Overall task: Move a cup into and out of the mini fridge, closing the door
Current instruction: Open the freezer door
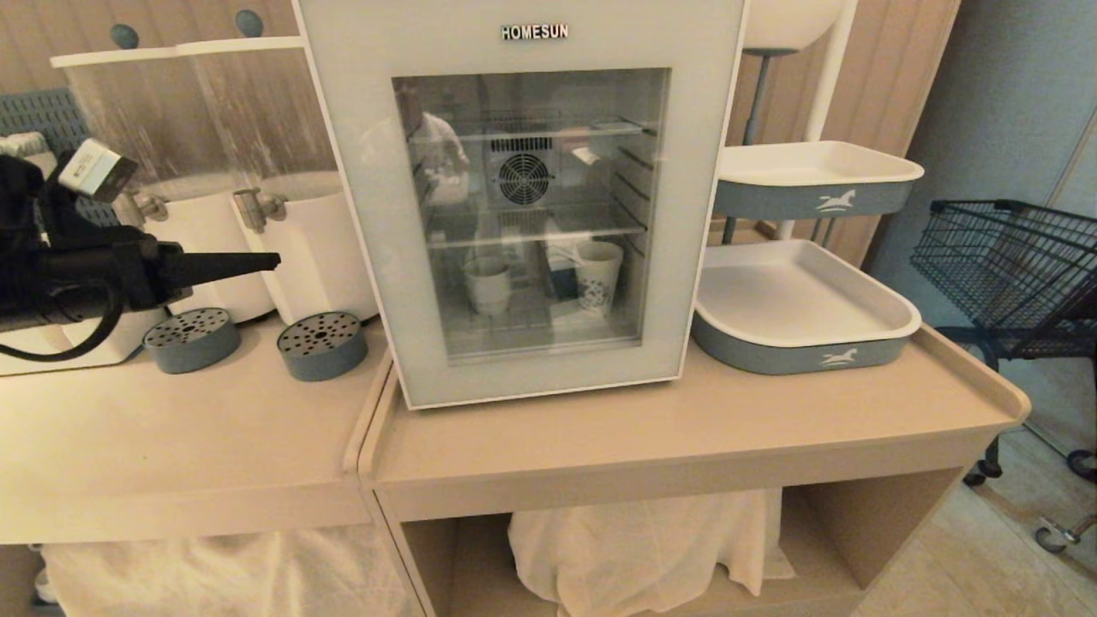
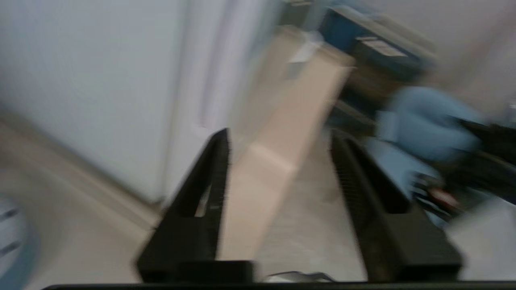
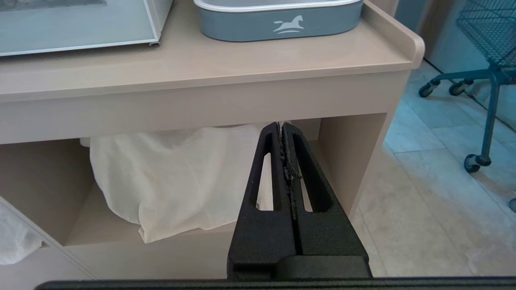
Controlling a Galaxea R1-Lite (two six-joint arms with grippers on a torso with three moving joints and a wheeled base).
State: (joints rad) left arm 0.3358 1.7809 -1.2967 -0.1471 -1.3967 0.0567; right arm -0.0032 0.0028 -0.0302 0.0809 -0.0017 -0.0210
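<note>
Beige counter (image 1: 686, 428) bearing the mini fridge (image 1: 523, 197), a grey-blue tray (image 1: 806, 317), two perforated grey discs (image 1: 322, 344)

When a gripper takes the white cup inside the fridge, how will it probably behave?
The cup looks like glazed ceramic, so it is probably stiff, somewhat slippery and breakable if knocked. It stands upright on a wire shelf, and its base seems narrower than its rim, so a sideways push might tip it.
</note>
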